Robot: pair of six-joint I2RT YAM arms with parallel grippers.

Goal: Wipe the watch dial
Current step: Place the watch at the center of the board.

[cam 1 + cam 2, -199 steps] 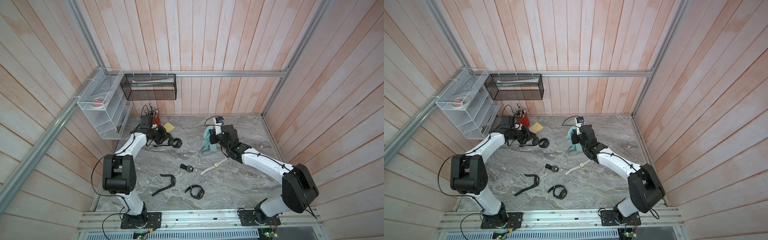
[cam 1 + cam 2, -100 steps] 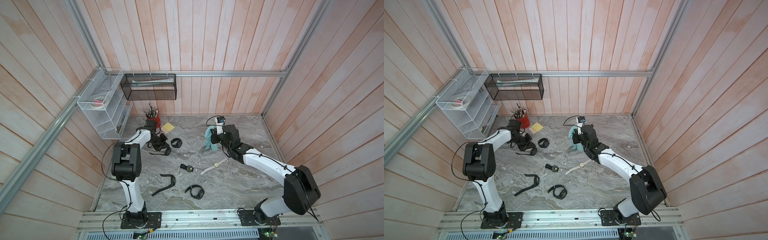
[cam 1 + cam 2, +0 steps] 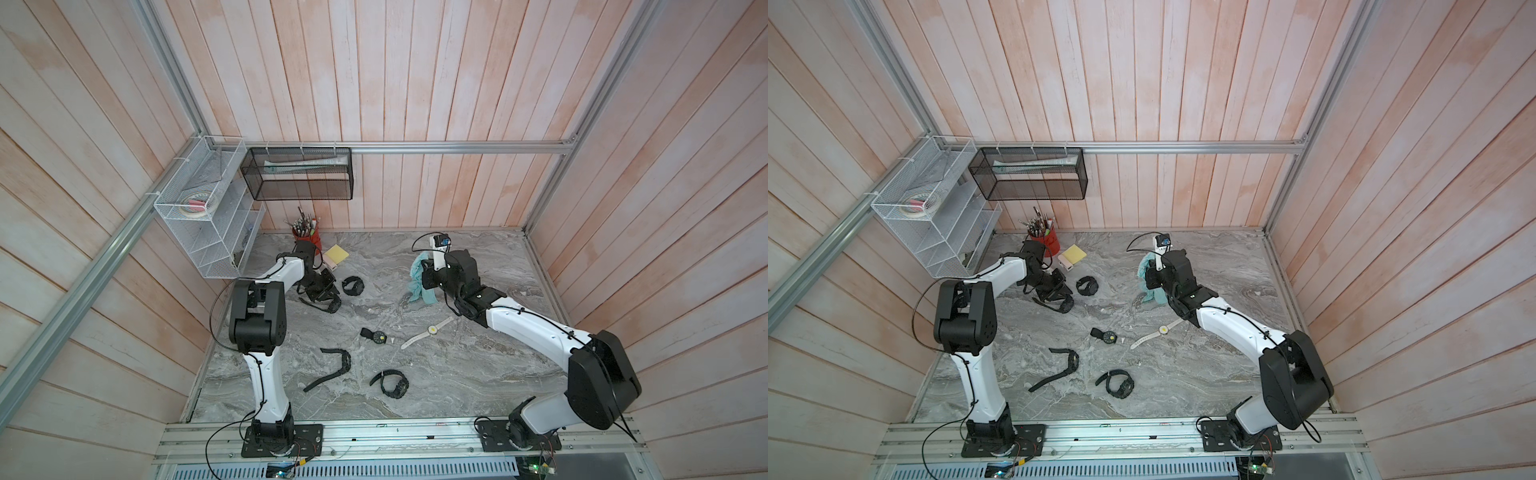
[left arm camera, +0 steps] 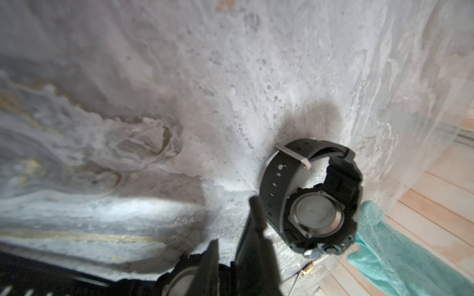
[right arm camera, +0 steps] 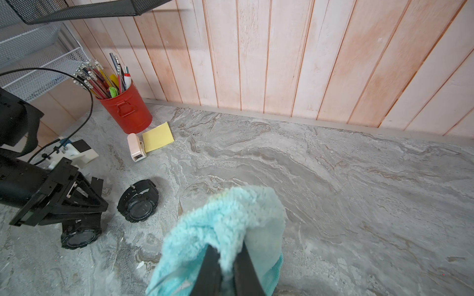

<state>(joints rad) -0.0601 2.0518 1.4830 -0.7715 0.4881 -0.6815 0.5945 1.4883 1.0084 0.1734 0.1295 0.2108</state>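
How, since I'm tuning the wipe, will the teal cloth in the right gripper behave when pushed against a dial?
Likely floppy: the teal cloth droops from the right gripper. Its fluffy pile probably drags rather than slips; it looks light.

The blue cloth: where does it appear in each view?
Top view: cloth in the right gripper, right of the looped black watch.
Top view: same place.
Left wrist: just beyond that watch.
Right wrist: pinched in the gripper, watch nearby.
Shared landmark: the watch.

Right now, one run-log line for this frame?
left gripper: open, over black watch | right gripper: shut on teal cloth | teal cloth: touching no watch | buckled black watch: untouched, alongside
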